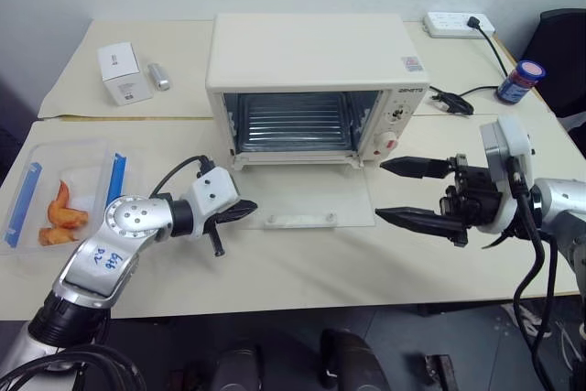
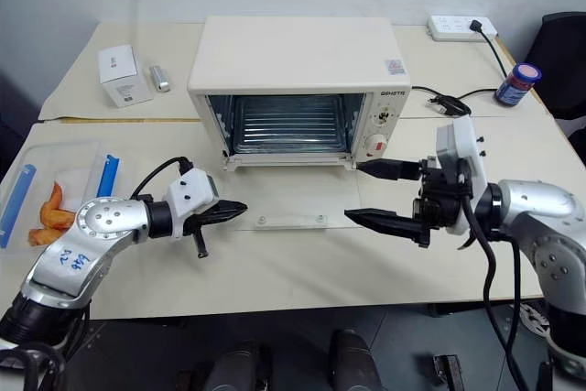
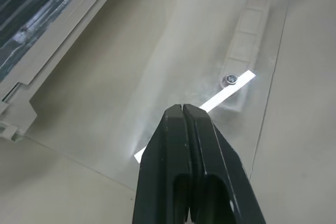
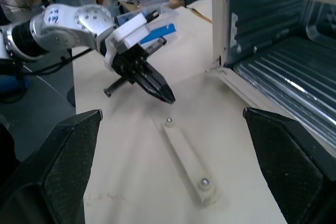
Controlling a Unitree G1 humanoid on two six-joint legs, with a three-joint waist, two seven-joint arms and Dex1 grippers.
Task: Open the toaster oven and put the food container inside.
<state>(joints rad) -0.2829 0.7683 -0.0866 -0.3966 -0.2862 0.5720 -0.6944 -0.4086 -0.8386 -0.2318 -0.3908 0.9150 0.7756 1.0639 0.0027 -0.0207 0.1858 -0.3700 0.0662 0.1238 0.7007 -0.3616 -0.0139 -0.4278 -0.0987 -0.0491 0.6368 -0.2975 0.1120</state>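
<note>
gaping cream toaster oven [image 1: 311,57] (door flat); left claw [image 1: 245,211] pinched empty, right claw [image 1: 396,191] wide.

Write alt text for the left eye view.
A cream toaster oven sits on a table, its glass door folded flat open. The left gripper, jaws shut, and the right gripper, jaws wide open, flank the door. The food container sits at far left, untouched.

I see the toaster oven [image 1: 311,80] with its glass door [image 1: 302,197] dropped flat on the tabletop [image 1: 275,263]. My left tool [image 1: 245,211], fingers pressed together, hangs over the door's left edge. My right tool [image 1: 396,191] stands wide apart just right of the door. The food container [image 1: 59,191] sits far left.
</note>
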